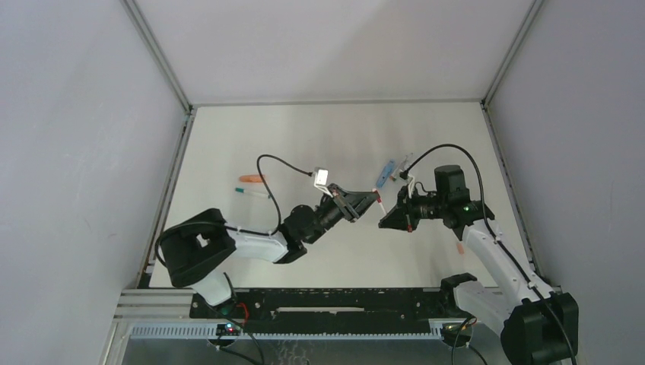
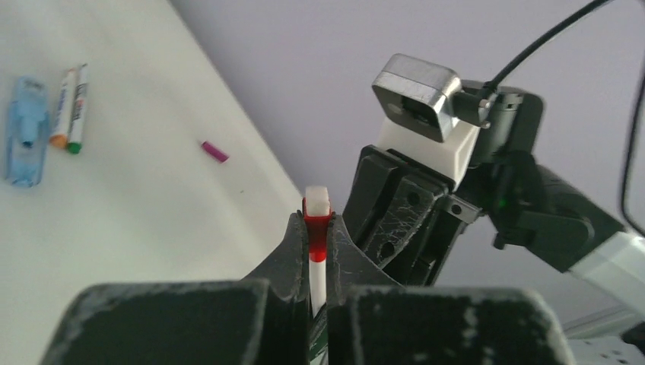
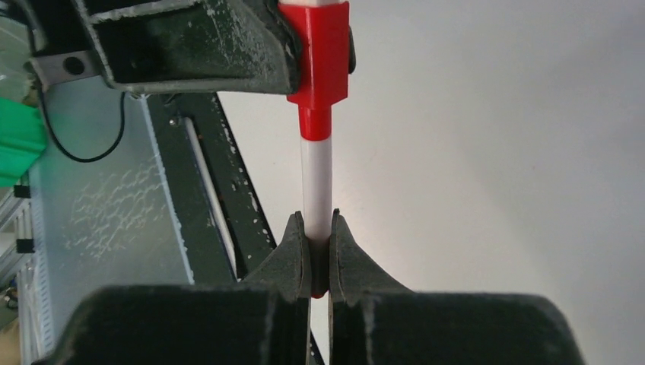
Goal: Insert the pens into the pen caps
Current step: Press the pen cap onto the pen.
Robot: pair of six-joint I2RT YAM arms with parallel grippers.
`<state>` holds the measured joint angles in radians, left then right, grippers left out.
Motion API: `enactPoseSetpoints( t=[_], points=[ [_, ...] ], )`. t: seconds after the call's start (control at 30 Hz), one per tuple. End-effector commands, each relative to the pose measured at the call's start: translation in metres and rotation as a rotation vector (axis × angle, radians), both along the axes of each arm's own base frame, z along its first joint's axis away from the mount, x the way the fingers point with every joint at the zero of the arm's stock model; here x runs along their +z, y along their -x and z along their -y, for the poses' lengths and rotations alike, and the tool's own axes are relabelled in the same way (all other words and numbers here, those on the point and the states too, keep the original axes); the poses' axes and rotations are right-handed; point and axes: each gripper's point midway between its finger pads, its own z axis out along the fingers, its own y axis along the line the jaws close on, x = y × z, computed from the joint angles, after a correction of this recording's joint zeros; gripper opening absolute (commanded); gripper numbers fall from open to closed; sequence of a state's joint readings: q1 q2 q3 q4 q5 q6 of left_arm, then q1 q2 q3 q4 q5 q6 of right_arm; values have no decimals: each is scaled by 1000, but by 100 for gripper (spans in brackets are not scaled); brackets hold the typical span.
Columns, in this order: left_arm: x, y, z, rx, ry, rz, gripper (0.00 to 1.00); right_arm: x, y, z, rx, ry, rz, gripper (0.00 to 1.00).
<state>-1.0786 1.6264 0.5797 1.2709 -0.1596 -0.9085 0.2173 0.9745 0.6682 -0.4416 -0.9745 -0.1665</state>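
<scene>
Grips the white barrel of a pen (image 3: 317, 182) with the right fingers (image 3: 298, 243), clenched tight, nothing but the barrel between them. Pinches the same pen's red end (image 3: 323, 53) with the left fingers (image 2: 300, 239), likewise closed hard. Holds the pen off the desk (image 1: 304, 137), over its middle and slightly toward the right edge, with both sets of fingers close together.

Picks up in the left wrist view, and not in the right one: a short white stub past the red band, and on the desk beyond, a light blue item (image 2: 27, 129), two pens (image 2: 79, 103) side by side just beside it, and a magenta cap (image 2: 214, 151) apart, near the desk's edge.

Adds in the top view, out of both wrist views: an orange cap (image 1: 251, 179) and a teal-tipped pen (image 1: 251, 192) near the left edge.

Gives in the right wrist view and the top view the bare run of barrel between the two grips.
</scene>
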Motion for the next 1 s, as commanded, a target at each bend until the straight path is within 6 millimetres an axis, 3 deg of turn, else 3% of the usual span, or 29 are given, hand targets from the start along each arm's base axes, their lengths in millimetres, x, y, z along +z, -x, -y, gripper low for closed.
enactPoseSetpoints(
  t=[0.0, 0.17, 0.23, 0.3, 0.43, 0.5, 0.53, 0.73, 0.97],
  points=[
    [-107, 159, 28, -588, -460, -126, 0, 67, -68, 2, -101, -11, 410, 0],
    [-59, 135, 22, -465, -297, -37, 0, 62, -34, -20, 110, -83, 397, 0],
    [-24, 123, 12, -403, -184, 16, 1, 58, -27, -22, 164, -85, 399, 0],
    [0, 111, -2, -337, -107, 54, 2, 55, -21, -23, 203, -79, 393, 0],
    [32, 95, -23, -226, -38, 138, 2, 53, -15, -25, 238, -79, 397, 0],
    [39, 92, -27, -206, -36, 166, 8, 53, -13, -26, 246, -82, 395, 0],
    [42, 91, -27, -200, -36, 170, 15, 53, -13, -27, 249, -83, 394, 0],
    [37, 86, -33, -166, -34, 156, 43, 54, -10, -29, 261, -97, 380, 0],
    [37, 86, -55, -109, 5, 244, 50, 57, -6, -30, 274, -119, 368, 0]
  ],
)
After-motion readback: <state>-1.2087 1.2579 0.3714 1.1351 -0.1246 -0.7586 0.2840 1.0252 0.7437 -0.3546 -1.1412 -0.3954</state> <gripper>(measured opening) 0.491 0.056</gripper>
